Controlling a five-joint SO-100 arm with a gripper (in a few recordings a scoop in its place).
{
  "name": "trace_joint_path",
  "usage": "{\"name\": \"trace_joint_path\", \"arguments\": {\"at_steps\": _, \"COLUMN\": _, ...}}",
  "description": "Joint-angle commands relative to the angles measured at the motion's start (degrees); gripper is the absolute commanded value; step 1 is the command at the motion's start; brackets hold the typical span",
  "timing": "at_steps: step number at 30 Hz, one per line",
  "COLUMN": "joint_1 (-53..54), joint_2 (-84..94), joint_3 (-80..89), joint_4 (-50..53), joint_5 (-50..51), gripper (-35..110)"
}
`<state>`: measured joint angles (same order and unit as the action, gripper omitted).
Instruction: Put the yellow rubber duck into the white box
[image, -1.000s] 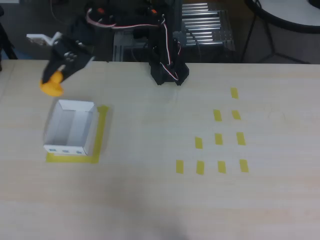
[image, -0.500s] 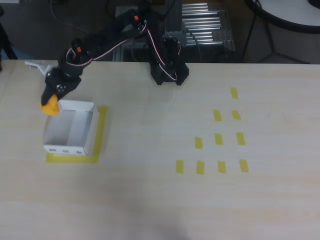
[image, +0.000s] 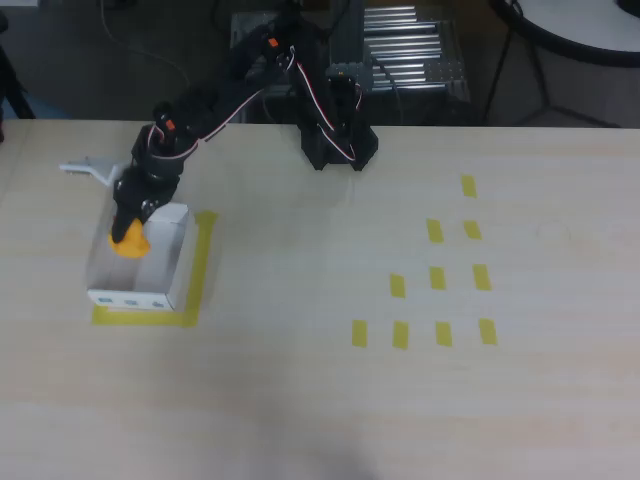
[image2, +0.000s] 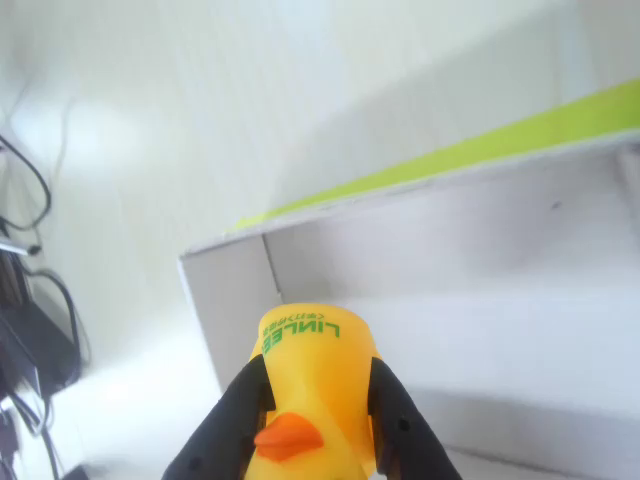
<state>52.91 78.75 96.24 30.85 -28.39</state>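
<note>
From the overhead view I see my gripper (image: 133, 228) clamped on the yellow rubber duck (image: 129, 242), holding it over the open white box (image: 170, 268) near its far wall, so I judge only lowering and release remain.

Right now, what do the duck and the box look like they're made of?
The duck, pinched in the claw, looks like smooth matte rubber or soft plastic, with printed green lettering. The white box looks like thin matte cardboard: flat folded walls, raw edges.
</note>
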Motion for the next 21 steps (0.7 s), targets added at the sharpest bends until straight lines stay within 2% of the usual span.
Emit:
{"name": "trace_joint_path", "arguments": {"at_steps": 1, "joint_1": -2.1, "joint_2": 2.4, "joint_3": 0.8, "joint_4": -1.0, "joint_5": 0.1, "gripper": 0}}
{"name": "trace_joint_path", "arguments": {"at_steps": 6, "joint_1": -2.6, "joint_2": 3.1, "joint_3": 1.8, "joint_4": -2.1, "joint_5": -0.1, "gripper": 17}}
{"name": "trace_joint_path", "arguments": {"at_steps": 21, "joint_1": -2.6, "joint_2": 3.6, "joint_3": 3.8, "joint_4": -4.9, "joint_5": 0.3, "gripper": 30}}
